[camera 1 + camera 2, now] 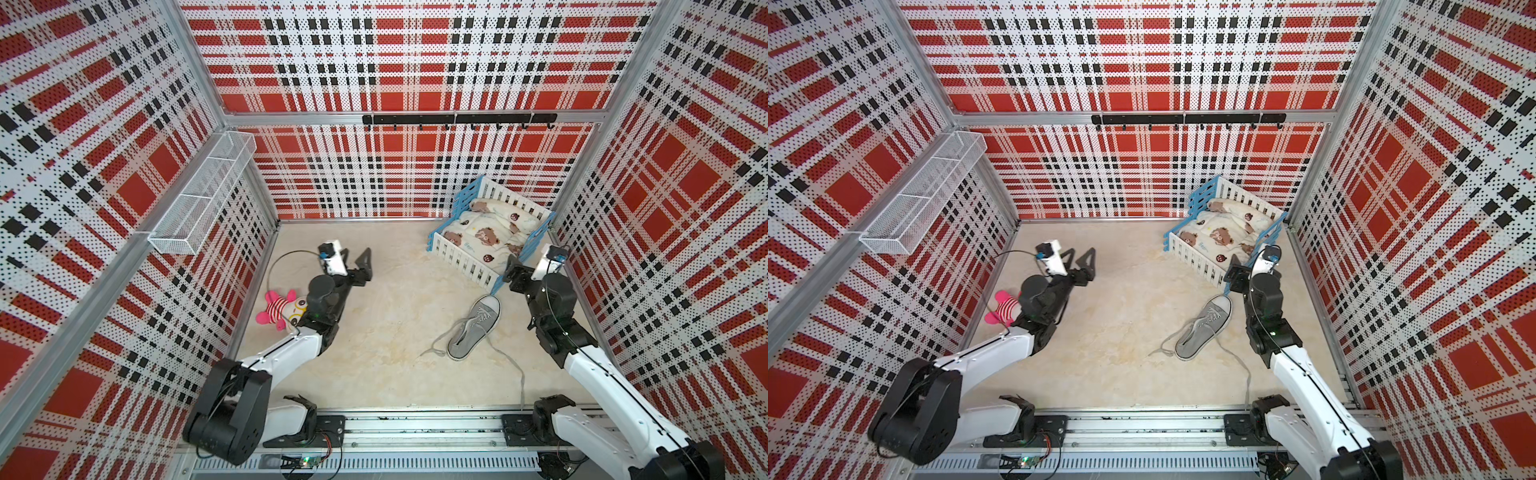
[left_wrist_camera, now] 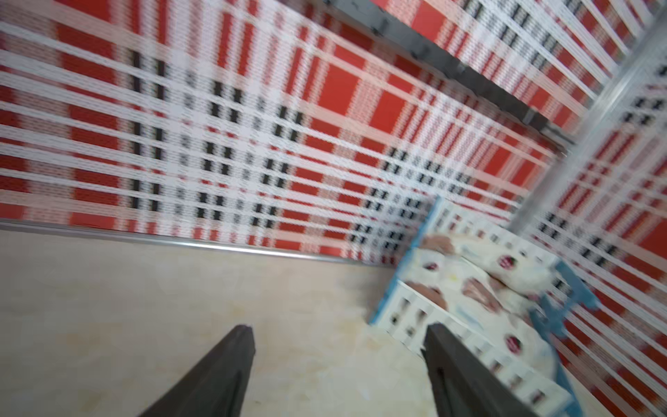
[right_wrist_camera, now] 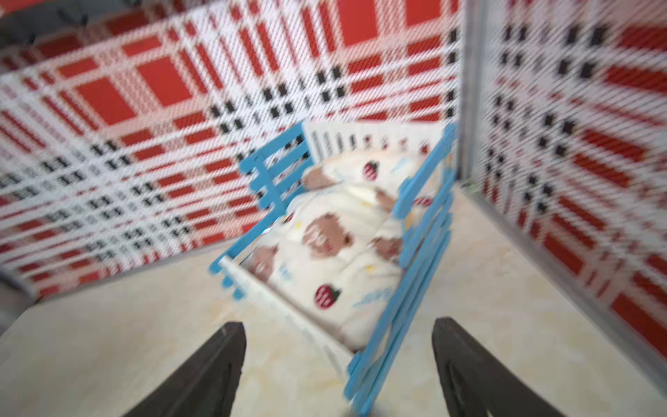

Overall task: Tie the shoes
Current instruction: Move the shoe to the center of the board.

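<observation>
Shoe (image 1: 473, 328) lies lower left of right end effector (image 1: 512, 266), toe toward it; left end effector (image 1: 356, 254) farther; both wide, empty.

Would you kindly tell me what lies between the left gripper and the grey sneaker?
Only bare marbled tabletop lies between the left gripper and the grey sneaker, as both top views show.
</observation>
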Robot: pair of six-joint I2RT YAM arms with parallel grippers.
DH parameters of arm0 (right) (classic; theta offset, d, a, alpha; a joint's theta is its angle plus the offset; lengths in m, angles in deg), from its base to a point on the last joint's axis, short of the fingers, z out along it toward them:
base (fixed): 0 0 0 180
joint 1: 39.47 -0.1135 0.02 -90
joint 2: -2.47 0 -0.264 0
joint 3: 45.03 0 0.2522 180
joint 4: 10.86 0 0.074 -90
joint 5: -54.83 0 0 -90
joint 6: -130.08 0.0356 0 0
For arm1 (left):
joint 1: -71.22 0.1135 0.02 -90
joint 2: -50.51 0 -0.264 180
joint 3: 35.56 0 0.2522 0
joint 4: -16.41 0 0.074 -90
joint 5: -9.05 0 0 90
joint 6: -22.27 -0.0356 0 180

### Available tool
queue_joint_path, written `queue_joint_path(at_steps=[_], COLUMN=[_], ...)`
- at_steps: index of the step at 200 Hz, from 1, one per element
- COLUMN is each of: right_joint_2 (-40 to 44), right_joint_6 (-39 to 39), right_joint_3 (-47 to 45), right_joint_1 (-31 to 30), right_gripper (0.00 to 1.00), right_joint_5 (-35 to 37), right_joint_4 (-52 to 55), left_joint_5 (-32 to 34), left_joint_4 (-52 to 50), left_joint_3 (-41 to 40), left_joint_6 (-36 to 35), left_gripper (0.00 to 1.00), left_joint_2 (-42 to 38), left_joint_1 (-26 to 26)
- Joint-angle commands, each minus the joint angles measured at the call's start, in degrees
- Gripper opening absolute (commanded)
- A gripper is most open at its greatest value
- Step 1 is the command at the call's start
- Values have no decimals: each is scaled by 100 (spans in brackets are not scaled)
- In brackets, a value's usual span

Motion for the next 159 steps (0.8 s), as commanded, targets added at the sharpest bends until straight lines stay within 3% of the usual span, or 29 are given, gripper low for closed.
queue_joint_path(at_steps=[1,28,54,89,159], right_joint_2=[-400,-714,-1025,-1519,-1435], right_joint_6=[650,744,1054,1295,1896], right_joint_3=[28,-9,-90,-185,-140], right_joint_1=[-341,-726,-1147,-1470,-1843], right_gripper=[79,73,64,53,59], right_joint_5=[-665,-1069,-1431,-1482,-629], right_joint_4=[1715,2126,2165,2056,2786], left_joint_5=[-617,-1063,-1138,-1017,-710], left_joint_4=[-834,-1472,-2223,-2328,-2518], left_joint_3=[262,646,1068,1021,997], left_joint_6=[-20,-350,-764,-735,-829], left_gripper=[75,75,70,68,67], left_joint_2=[483,1004,1468,1709,1693], left_joint_1=[-765,-1576,-2036,-2084,-2084])
